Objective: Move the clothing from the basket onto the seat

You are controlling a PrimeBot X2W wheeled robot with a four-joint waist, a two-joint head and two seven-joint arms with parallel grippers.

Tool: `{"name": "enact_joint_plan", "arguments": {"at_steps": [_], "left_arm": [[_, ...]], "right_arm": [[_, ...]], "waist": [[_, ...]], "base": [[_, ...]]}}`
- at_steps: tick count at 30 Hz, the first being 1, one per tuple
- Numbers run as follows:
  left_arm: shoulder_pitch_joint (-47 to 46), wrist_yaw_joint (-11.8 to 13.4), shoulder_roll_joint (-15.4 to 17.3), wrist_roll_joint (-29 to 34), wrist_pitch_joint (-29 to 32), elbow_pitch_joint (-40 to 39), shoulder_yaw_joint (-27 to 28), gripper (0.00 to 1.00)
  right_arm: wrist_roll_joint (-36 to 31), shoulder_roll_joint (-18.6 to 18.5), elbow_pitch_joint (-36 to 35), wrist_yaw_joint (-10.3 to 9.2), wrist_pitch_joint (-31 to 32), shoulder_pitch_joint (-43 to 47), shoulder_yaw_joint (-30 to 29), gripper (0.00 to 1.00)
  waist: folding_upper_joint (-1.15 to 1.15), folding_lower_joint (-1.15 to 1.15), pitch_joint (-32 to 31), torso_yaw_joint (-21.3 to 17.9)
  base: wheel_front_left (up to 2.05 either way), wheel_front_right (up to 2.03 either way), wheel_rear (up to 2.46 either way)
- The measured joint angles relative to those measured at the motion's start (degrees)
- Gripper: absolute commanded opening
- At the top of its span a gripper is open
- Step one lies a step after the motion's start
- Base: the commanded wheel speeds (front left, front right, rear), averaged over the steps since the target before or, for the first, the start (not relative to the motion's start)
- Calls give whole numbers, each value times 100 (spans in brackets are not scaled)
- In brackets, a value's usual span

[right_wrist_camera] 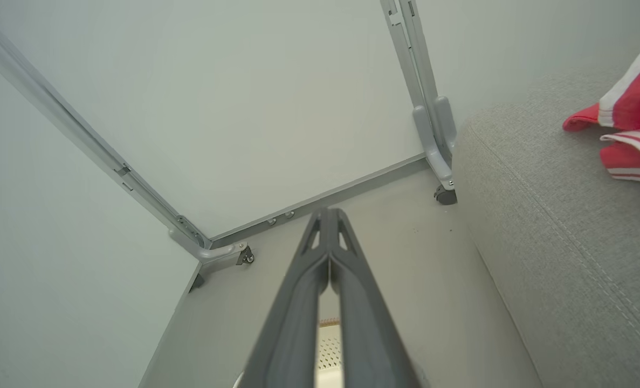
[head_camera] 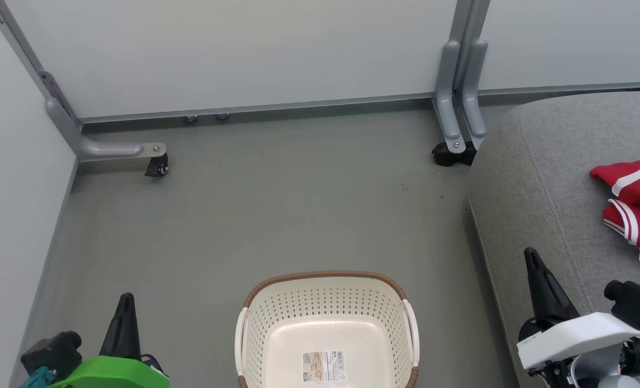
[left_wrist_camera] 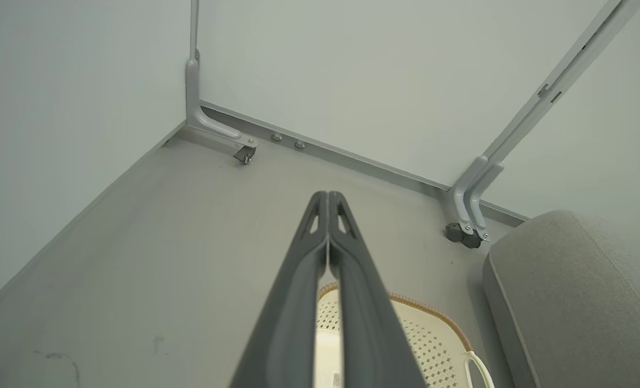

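Note:
The cream perforated basket [head_camera: 328,302] with a brown rim stands on the floor at the bottom centre, holding nothing but its label sticker; its rim [left_wrist_camera: 433,315] also shows in the left wrist view. The red clothing [head_camera: 635,202] with white stripes lies crumpled on the grey seat [head_camera: 541,178] at the right, and the clothing [right_wrist_camera: 630,126] appears again on the seat [right_wrist_camera: 557,215] in the right wrist view. My left gripper [head_camera: 126,297] is shut and holds nothing, left of the basket. Over the seat's front edge my right gripper [head_camera: 530,253] is shut too, with nothing in it.
Pale partition panels close the space at the back and left. Their grey feet on castors [head_camera: 158,164] [head_camera: 452,153] stand on the grey floor [head_camera: 276,205], the right one beside the seat's corner.

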Motion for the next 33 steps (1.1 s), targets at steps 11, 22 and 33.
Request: {"name": "enact_joint_plan", "arguments": {"at_steps": [11,22,33], "left_arm": [[-106,-69,-79,-939,240,-12,133,0],[-211,-129,-162,-1770,460,-31,263,0],[-300,-189,-216,-2501,659,-40,387,0]], "right_arm": [[1040,-46,242,-1,51,-172,-2,0],[1958,-73,455,-1,116,-328,-18,0],[2757,-85,652,-1,182,-449,-43,0]], "waist": [[0,0,2,5],[0,0,5,11],[0,0,7,16]], "base": [[0,0,0],[0,0,0],[0,0,0]]}}
